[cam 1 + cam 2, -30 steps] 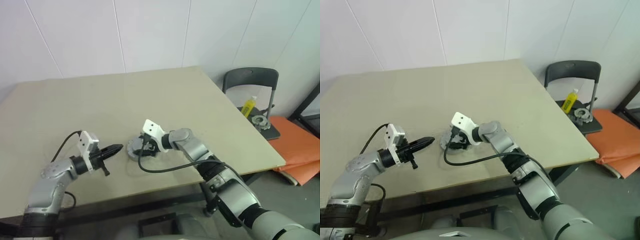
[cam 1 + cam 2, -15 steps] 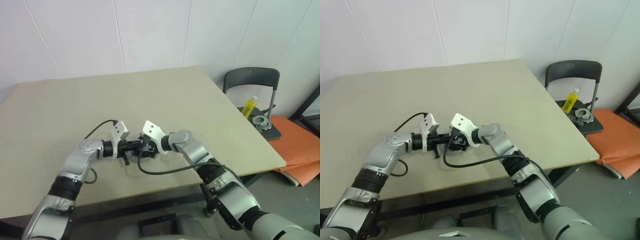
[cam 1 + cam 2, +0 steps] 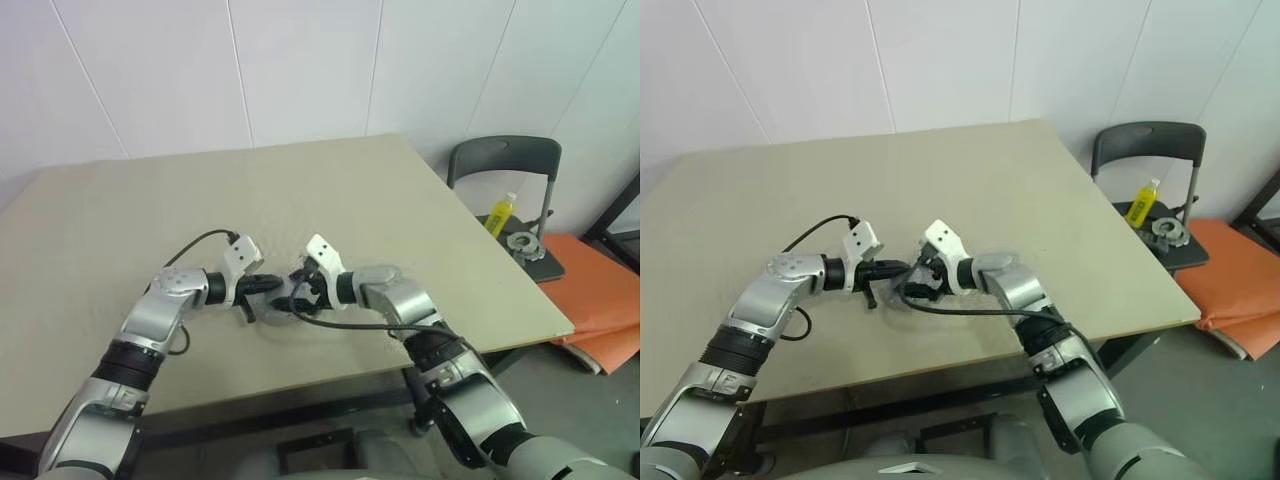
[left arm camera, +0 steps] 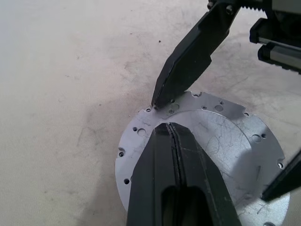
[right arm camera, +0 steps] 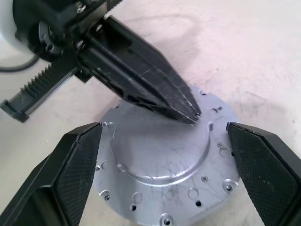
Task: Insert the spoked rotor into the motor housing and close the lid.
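Left pincer (image 4: 173, 132), clenched with its tip resting on the raised centre of the grey lid (image 5: 160, 155) lying on the bench (image 3: 150, 210), should be kept pressing squarely while the released right pincer (image 5: 164, 176), straddling the rim, is withdrawn without dragging it.

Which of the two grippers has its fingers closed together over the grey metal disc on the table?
The left gripper: its two black fingers are pressed together, tip over the disc. The right gripper stands wide open, one finger on each side of the disc.
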Tool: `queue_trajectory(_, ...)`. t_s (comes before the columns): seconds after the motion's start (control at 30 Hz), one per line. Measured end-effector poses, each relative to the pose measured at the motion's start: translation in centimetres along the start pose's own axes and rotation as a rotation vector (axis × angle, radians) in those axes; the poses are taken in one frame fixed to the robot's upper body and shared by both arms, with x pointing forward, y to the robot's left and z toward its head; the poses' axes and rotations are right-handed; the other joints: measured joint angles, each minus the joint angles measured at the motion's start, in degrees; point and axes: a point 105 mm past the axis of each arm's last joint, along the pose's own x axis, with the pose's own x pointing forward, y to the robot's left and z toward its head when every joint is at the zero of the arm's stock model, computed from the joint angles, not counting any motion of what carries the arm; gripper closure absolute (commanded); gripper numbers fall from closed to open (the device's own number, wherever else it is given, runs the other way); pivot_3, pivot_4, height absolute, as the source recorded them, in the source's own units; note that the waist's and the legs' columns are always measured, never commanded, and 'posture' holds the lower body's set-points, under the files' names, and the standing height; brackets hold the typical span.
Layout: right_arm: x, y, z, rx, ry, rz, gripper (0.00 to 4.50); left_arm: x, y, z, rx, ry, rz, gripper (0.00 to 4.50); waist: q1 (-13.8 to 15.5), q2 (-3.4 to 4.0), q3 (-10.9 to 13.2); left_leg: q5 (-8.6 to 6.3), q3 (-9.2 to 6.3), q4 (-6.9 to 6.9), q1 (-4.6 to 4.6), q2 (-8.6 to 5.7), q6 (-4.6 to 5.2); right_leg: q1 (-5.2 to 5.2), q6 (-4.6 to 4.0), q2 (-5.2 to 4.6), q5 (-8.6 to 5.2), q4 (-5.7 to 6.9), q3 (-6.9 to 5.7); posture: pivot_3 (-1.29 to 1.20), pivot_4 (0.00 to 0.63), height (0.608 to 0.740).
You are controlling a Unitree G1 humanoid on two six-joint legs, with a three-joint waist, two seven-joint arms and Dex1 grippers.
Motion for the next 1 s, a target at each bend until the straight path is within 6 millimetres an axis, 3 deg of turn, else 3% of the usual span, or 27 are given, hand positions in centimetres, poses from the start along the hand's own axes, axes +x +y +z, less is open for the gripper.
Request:
queue_trajectory(0.43, -2.3, -2.0, 3.5, 0.297, -0.100, -0.036, 0.03, -0.8, -1.3, 0.1, -0.039, 0.000, -0.121, 4.50, 0.02, 0.10, 0.06, 0.02, 0.02, -0.42, -0.13, -0.13, 0.05, -0.10, -0.08, 0.04, -0.24, 0.00, 0.00, 0.00, 0.000, 0.740)
queue_trajectory(0.53, -3.2, -2.3, 1.8, 0.381, -0.003, -0.045, 0.03, -0.8, -1.3, 0.1, -0.039, 0.000, -0.121, 4.50, 0.06, 0.09, 0.06, 0.03, 0.02, -0.45, -0.12, -0.17, 0.05, -0.10, -0.11, 0.04, -0.28, -0.01, 0.00, 0.00, 0.000, 0.740)
queue_trajectory(0.67, -5.4, -2.3, -2.3, 0.516, 0.152, -0.054, 0.03, -0.8, -1.3, 0.1, -0.036, 0.001, -0.121, 4.50, 0.03, 0.10, 0.06, 0.03, 0.03, -0.45, -0.12, -0.22, 0.05, -0.10, -0.09, 0.03, -0.30, -0.01, 0.01, 0.00, 0.000, 0.740)
queue_trajectory(0.8, -6.2, -1.2, -2.9, 0.589, 0.183, -0.008, 0.03, -0.8, -1.3, 0.0, -0.036, 0.004, -0.119, 4.50, 0.03, 0.12, -0.01, 0.02, -0.02, -0.48, -0.04, -0.22, 0.05, -0.06, -0.09, 0.09, -0.32, -0.01, -0.03, 0.00, 0.000, 0.740)
queue_trajectory(1.0, -4.0, -0.2, -2.5, 0.751, 0.109, 0.008, 0.03, -1.0, -1.2, -0.1, -0.025, 0.007, -0.114, 4.50, -0.24, 0.09, -0.07, 0.02, -0.11, -0.59, 0.03, -0.20, 0.04, -0.09, -0.10, 0.14, -0.31, 0.03, -0.02, 0.00, 0.000, 0.740)
